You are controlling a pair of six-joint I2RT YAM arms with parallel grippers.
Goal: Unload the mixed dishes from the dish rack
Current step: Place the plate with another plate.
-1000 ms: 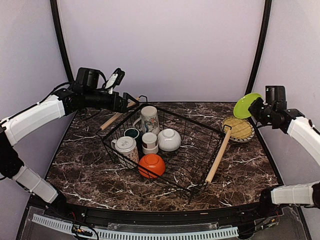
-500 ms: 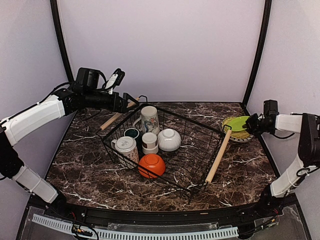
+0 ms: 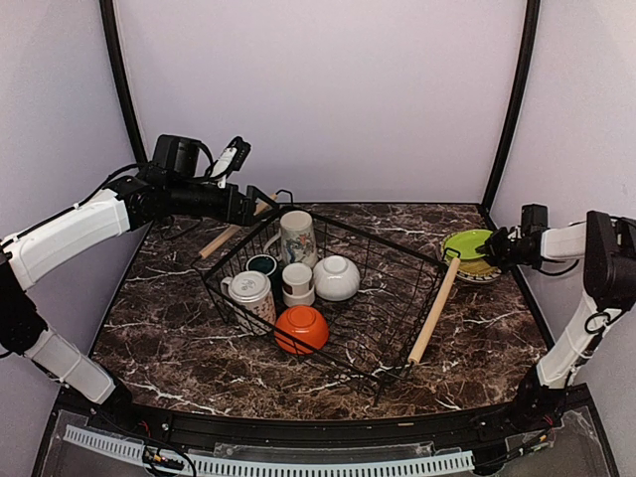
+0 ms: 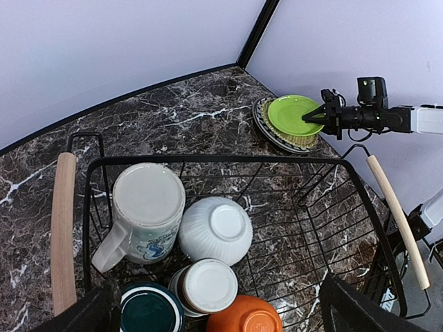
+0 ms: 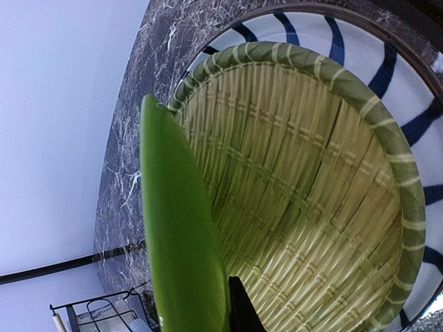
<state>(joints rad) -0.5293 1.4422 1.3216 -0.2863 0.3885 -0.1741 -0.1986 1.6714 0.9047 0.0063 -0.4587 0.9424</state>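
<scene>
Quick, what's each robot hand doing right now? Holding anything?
Left gripper: fingers open, holding nothing.
Right gripper: closed on the rim of the lime-green plate.

The lime-green plate, woven yellow plate and blue-striped white plate contrast with the orange bowl, white bowl and black dish rack.

The top view looks down from high up and sees the whole worktop, dish rack in the middle. The left wrist view looks into the rack from close above, with the lime-green plate at its upper right. The right wrist view is very close to that same plate and the woven plate.
</scene>
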